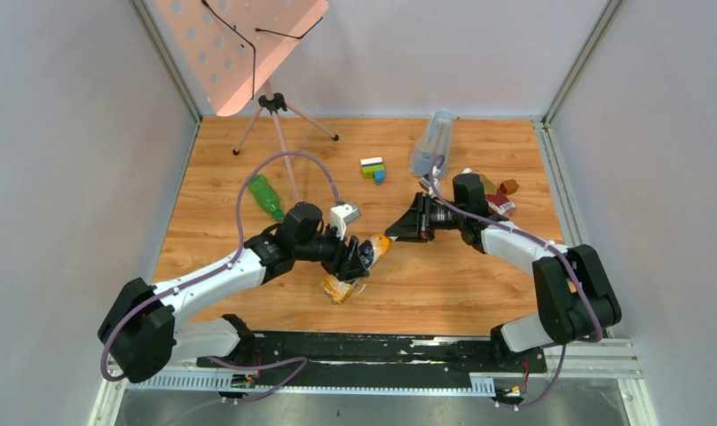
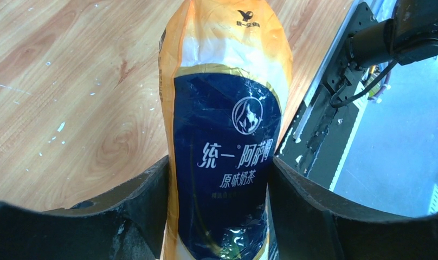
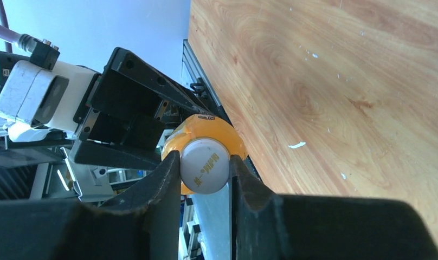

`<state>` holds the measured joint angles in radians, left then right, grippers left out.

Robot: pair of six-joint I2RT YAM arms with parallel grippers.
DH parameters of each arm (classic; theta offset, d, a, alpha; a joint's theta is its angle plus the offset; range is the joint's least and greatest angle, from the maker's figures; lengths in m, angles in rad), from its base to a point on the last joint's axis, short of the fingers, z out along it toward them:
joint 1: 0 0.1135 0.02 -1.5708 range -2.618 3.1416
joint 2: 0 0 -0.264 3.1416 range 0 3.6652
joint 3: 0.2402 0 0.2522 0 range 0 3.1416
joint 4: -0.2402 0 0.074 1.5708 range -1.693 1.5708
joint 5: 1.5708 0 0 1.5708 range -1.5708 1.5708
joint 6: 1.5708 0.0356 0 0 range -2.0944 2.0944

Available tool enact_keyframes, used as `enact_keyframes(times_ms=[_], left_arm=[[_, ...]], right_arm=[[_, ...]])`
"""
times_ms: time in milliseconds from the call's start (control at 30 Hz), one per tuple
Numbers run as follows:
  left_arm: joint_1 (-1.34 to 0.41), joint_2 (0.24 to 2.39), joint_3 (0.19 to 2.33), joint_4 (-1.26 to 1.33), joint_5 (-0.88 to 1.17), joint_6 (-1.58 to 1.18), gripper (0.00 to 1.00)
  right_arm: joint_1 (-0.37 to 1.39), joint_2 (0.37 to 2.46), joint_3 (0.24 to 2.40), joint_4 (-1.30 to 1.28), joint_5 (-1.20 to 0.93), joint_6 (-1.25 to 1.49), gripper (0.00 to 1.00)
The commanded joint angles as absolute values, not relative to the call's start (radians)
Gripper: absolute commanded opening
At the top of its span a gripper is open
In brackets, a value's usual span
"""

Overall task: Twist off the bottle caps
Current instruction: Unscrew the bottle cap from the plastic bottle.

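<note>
My left gripper (image 1: 362, 256) is opening around the amber bottle with the yellow and dark blue label (image 1: 375, 246), and the bottle is tilted above the table. In the left wrist view the bottle (image 2: 222, 108) fills the gap between both fingers (image 2: 146, 200). My right gripper (image 1: 399, 229) is shut on that bottle's white cap (image 3: 205, 165), with the orange shoulder (image 3: 230, 135) behind it. A green bottle (image 1: 266, 197) lies on the table to the left. An amber bottle with a red label (image 1: 500, 206) lies behind the right arm. Their caps are too small to tell.
A tall clear bluish container (image 1: 432, 142) stands at the back right. Multicoloured toy bricks (image 1: 373, 169) lie beside it. A small reddish-brown block (image 1: 509, 186) sits near the red-label bottle. A tripod (image 1: 275, 111) with a pink perforated board stands at the back left.
</note>
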<state>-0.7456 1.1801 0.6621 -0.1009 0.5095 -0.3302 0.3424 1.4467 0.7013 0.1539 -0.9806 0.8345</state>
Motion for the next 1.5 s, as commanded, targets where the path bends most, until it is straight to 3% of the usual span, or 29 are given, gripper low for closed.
enact_keyframes(times_ms=[0,100,167,467,867,1133,1300,1467], left_arm=[[-0.750,1.196,0.728,-0.093,0.540,-0.278,0.75],[-0.750,1.202,0.738,-0.116,0.502,-0.267,0.97],[-0.750,1.199,0.743,-0.128,0.460,-0.266,1.00],[-0.763,1.107,0.703,-0.103,0.140,-0.225,1.00],[-0.859,1.027,0.597,0.096,-0.089,-0.153,1.00],[-0.859,0.966,0.519,0.178,0.006,-0.163,1.00],[-0.859,1.061,0.600,0.084,0.216,-0.067,0.98],[-0.871,1.174,0.690,-0.013,0.224,-0.008,0.96]], right_arm=[[0.342,1.477,0.770,0.219,-1.042,0.829,0.16],[0.341,1.471,0.782,0.193,-1.016,0.816,0.15],[0.342,1.465,0.792,0.163,-0.994,0.802,0.15],[0.348,1.435,0.796,0.004,-0.759,0.824,0.10],[0.358,1.449,0.801,-0.016,-0.727,0.930,0.12],[0.368,1.423,0.790,-0.009,-0.740,0.961,0.13],[0.380,1.413,0.789,-0.009,-0.754,0.969,0.14],[0.389,1.400,0.786,-0.009,-0.755,0.975,0.15]])
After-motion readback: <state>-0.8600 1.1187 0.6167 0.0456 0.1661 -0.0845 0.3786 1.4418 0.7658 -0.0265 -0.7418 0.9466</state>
